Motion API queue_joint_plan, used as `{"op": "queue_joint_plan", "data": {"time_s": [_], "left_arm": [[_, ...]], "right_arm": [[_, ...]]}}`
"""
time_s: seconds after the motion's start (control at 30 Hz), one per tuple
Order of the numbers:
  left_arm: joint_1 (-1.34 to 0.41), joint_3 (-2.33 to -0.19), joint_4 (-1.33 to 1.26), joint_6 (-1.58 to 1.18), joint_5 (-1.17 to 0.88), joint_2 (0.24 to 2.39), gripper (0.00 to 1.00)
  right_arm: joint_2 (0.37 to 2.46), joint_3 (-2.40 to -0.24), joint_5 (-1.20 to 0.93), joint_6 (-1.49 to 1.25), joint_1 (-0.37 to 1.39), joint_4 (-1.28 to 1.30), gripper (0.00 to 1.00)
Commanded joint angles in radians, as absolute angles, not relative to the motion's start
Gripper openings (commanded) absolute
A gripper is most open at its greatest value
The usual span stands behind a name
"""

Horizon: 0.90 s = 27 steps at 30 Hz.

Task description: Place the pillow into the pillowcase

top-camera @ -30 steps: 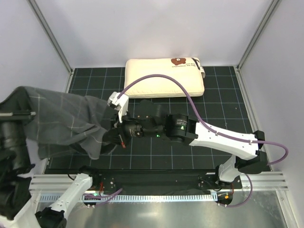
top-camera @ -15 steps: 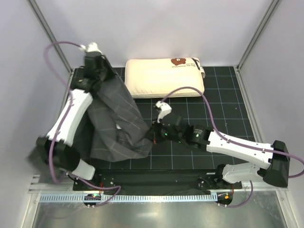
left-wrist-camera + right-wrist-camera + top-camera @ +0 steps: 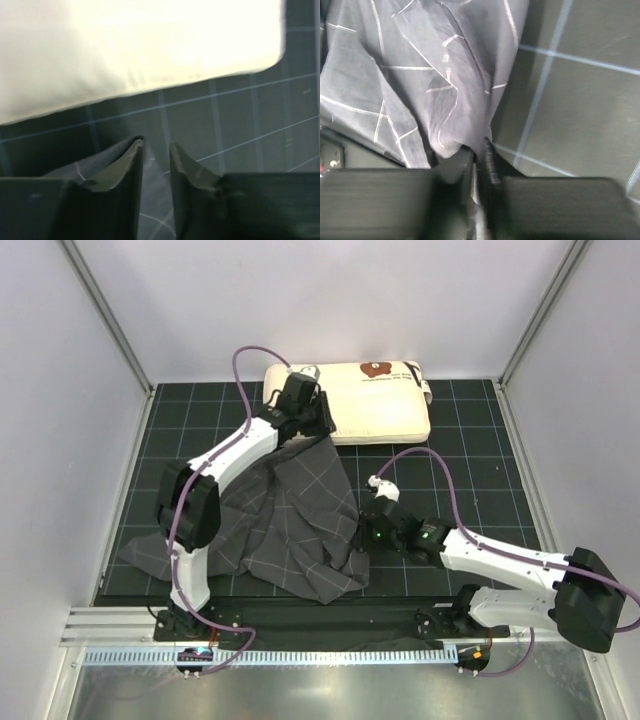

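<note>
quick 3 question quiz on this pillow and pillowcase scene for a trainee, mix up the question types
1. True or false: the pillow is inside the pillowcase.
2. Where does the pillow lie?
A. at the far edge of the mat
B. beside the arm bases
C. on top of the pillowcase
3. Fill in: the right gripper is shut on a fold of the ____.

Key:
1. False. The pillow lies bare, and the pillowcase is spread crumpled on the mat nearer the arms.
2. A
3. pillowcase
</note>
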State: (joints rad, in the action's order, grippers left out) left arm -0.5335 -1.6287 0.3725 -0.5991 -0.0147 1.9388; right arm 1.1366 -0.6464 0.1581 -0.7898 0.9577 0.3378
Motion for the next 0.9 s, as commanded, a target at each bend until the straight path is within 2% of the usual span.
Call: {"op": "queue_joint_plan", "data": {"time_s": [0.0,0.03,0.07,0.1,0.13,0.2,0.23,0.4,0.5,0.63,0.73,0.87], "left_arm": [[-0.529,-1.767,0.294,-0.626,-0.093,1.986,0.35],[-0.528,-1.790,0.328,-0.624,-0.109,2.000,0.55],[-0.528,-1.813,0.356,-0.608,-0.112,2.026,0.61],[-0.526,-1.854,0.388,-0.594,-0.103,2.029,0.66],[-0.526,-1.859,0.425,-0.580,-0.088,2.028,0.76],[-0.522,-1.846,0.445,-0.540,-0.042,1.991,0.85],[-0.517,-1.838,0.457,-0.528,-0.035,1.973,0.90],[-0.486,-1.767,0.560,-0.502,-0.009,1.809,0.92],[-0.459,-1.623,0.580,-0.531,0.035,1.673,0.99],[-0.336,-1.319,0.525,-0.662,0.003,1.470,1.00],[-0.258,-1.185,0.445,-0.719,-0.116,1.326,1.00],[-0.222,-1.054,0.457,-0.718,-0.091,1.175,1.00]], "right_arm": [[1.115,-0.634,0.222,-0.769,0.901,0.365,0.28],[1.106,-0.626,0.215,-0.749,0.887,0.365,0.47],[1.100,-0.621,0.204,-0.741,0.864,0.359,0.55],[1.091,-0.614,0.201,-0.730,0.853,0.359,0.56],[1.072,-0.615,0.206,-0.707,0.842,0.360,0.56],[1.055,-0.629,0.209,-0.677,0.803,0.379,0.57],[1.048,-0.638,0.207,-0.657,0.789,0.382,0.61],[1.054,-0.742,0.172,-0.459,0.772,0.359,0.76],[1.142,-0.839,0.092,-0.355,0.770,0.330,0.77],[1.314,-0.997,0.014,-0.290,0.772,0.334,0.75],[1.451,-1.093,-0.052,-0.275,0.776,0.278,0.75],[1.620,-1.240,-0.071,-0.275,0.798,0.250,0.78]]}}
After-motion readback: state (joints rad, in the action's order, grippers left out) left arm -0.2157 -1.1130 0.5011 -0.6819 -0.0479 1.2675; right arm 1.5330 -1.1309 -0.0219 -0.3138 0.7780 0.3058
